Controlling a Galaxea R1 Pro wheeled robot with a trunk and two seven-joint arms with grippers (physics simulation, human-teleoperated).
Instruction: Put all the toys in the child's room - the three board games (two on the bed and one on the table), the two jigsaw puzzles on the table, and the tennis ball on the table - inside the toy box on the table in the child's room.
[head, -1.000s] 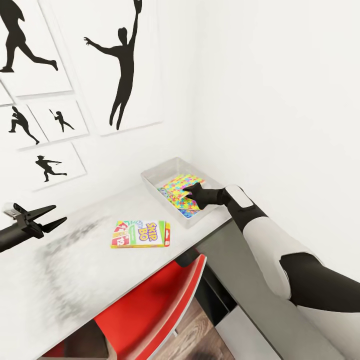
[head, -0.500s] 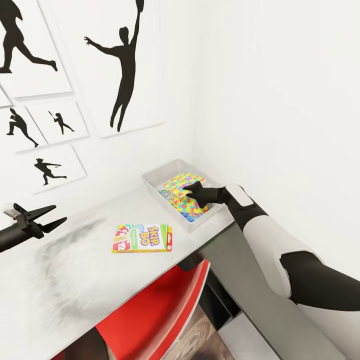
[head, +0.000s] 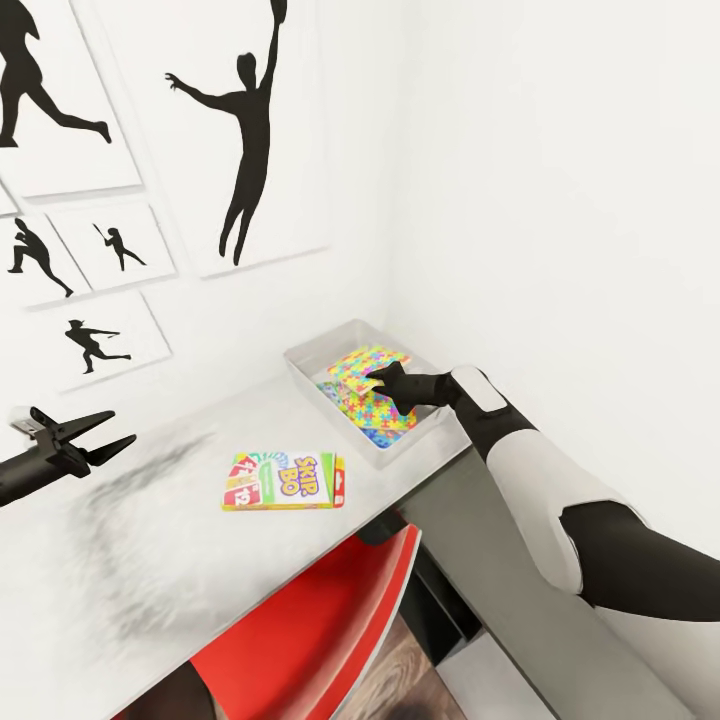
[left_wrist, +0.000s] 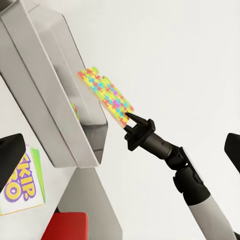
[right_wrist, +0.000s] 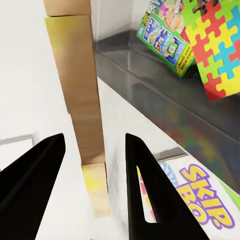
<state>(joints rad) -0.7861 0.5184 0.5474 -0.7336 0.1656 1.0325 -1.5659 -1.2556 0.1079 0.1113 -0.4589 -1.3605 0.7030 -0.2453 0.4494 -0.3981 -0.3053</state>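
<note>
The pale grey toy box (head: 300, 360) (left_wrist: 45, 80) stands on the table (head: 150, 530) in the corner. My right gripper (head: 372, 380) (left_wrist: 136, 119) (right_wrist: 94, 136) is over it, open around the corner of a jigsaw puzzle (head: 362, 362) (left_wrist: 107, 95) that tilts up above the rim. A second puzzle (head: 378, 415) (right_wrist: 215, 50) and a printed game box (right_wrist: 165, 37) lie inside the toy box. A Skip-Bo game box (head: 285, 480) (left_wrist: 17, 180) (right_wrist: 210, 205) lies flat on the table in front. My left gripper (head: 120, 428) hovers open at the left. The tennis ball and the bed are out of view.
White walls meet close behind and to the right of the toy box, with black silhouette pictures (head: 245, 130) on the left wall. A red chair (head: 300, 620) is tucked under the table's front edge. The dark grey corner section (head: 500, 570) runs under my right arm.
The camera has shifted a little, so the whole picture moved. My right gripper has edged slightly up and back with the puzzle. The left arm has stayed where it was.
</note>
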